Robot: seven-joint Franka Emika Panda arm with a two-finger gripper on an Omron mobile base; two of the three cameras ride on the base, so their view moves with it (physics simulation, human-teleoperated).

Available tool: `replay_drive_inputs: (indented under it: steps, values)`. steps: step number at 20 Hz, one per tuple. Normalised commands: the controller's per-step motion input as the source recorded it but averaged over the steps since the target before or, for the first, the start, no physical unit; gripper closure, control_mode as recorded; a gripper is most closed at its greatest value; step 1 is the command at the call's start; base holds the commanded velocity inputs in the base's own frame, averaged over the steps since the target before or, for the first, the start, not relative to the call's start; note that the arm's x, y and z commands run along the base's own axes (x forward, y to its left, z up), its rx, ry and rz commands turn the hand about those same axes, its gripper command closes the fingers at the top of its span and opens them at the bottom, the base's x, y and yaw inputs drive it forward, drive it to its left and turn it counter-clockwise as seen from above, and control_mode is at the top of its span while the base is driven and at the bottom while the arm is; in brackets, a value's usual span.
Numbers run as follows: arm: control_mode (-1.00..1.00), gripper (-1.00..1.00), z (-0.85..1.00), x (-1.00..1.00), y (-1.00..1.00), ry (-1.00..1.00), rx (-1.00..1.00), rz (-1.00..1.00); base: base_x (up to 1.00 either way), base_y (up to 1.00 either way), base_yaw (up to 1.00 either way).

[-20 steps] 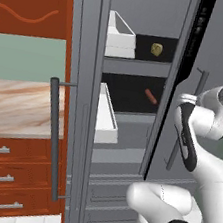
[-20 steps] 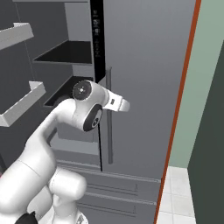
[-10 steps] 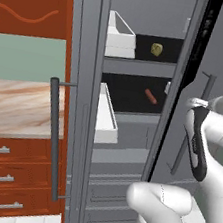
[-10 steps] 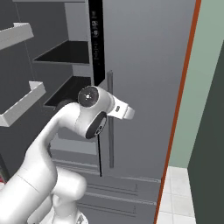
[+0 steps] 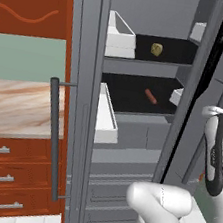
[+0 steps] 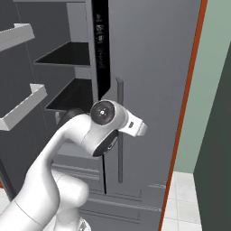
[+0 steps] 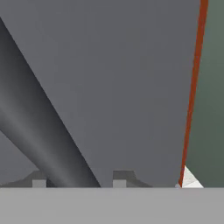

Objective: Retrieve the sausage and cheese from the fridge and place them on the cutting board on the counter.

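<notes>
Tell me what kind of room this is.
A kitchen, most likely. An open grey fridge holds cheese on one shelf and a sausage on the shelf below, and a marbled stone counter over wooden drawers stands beside it.

The open fridge (image 5: 145,139) is seen from the rear left, with the counter (image 5: 13,109) at that view's left. From the rear right, the same fridge's partly open door (image 6: 149,90) is faced. That door is viewed very closely from the hand.
</notes>
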Motion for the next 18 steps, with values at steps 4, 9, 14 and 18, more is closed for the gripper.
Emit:
replay_drive_inputs:
  steps: [4, 9, 14, 18]
  values:
    - [-1.0, 1.0, 0.0, -0.4, -0.52, 0.0, 0.05, 0.0, 0.0, 0.0, 0.0]
    - [-1.0, 1.0, 0.0, -0.31, -0.48, 0.0, 0.07, 0.0, 0.0, 0.0, 0.0]
    - [-1.0, 1.0, 0.0, -0.21, -0.39, 0.03, 0.06, 0.0, 0.0, 0.0, 0.0]
    - [-1.0, 1.0, -0.01, -0.16, -0.22, 0.01, 0.06, 0.0, 0.0, 0.0, 0.0]
